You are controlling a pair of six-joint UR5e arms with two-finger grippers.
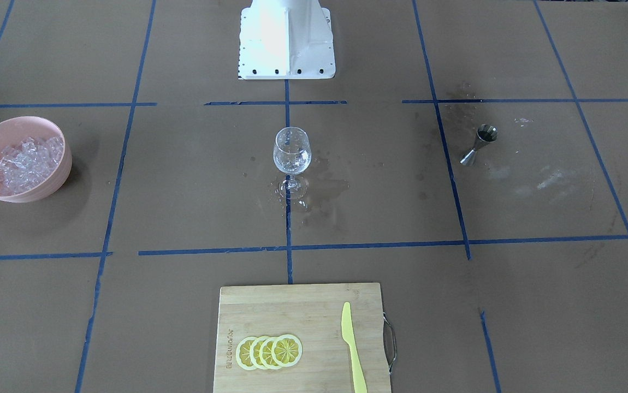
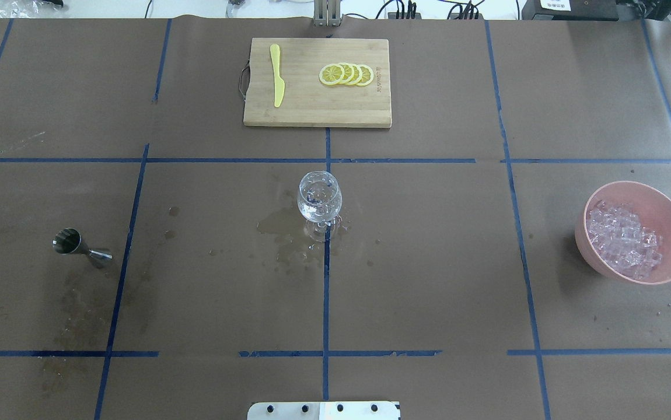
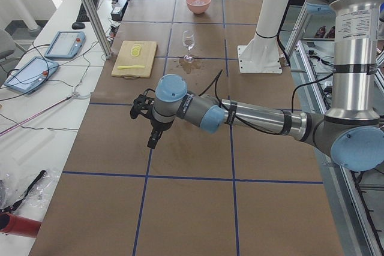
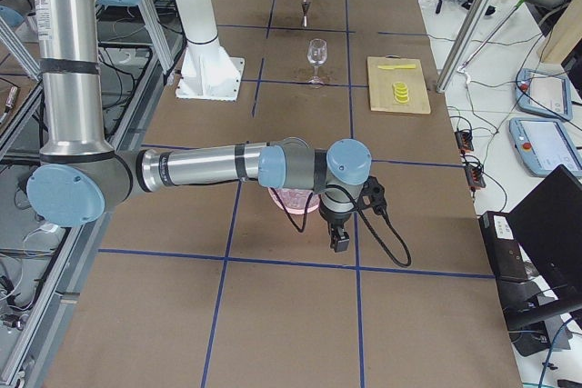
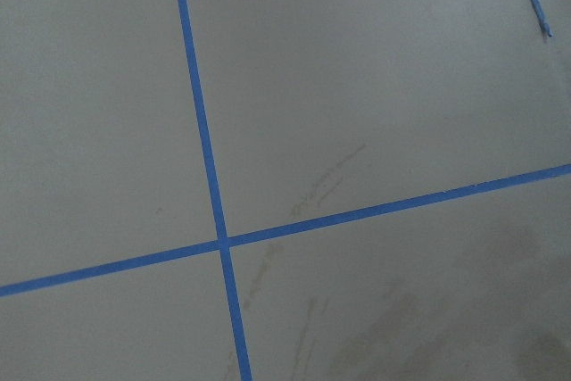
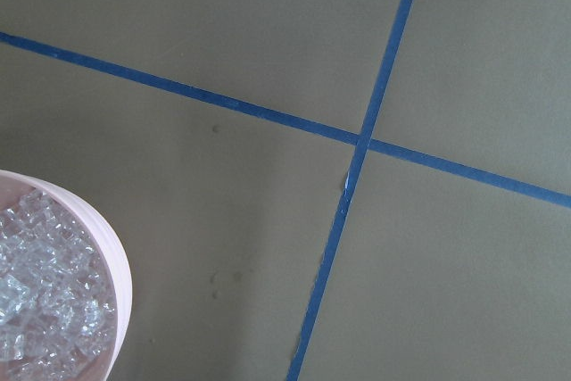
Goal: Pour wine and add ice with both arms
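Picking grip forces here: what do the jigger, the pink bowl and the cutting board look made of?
Jigger: metal, probably stainless steel; grey, shiny reflections. Bowl: matte pink, no glare; plastic or ceramic, unclear. Cutting board: pale wood, likely bamboo; visible grain strips.

Brown table covering (image 1: 194, 185): looked like matt paper, darkened in wet patches. Clear stemmed wine glass (image 1: 292, 153): was glossy glass. Small double-cone jigger (image 1: 478, 144): shone as polished metal. Round pink bowl (image 1: 58, 183): was matt. Small clear ice cubes (image 1: 27, 162): looked glassy. Pale rectangular cutting board (image 1: 292, 308): showed smooth wood grain.
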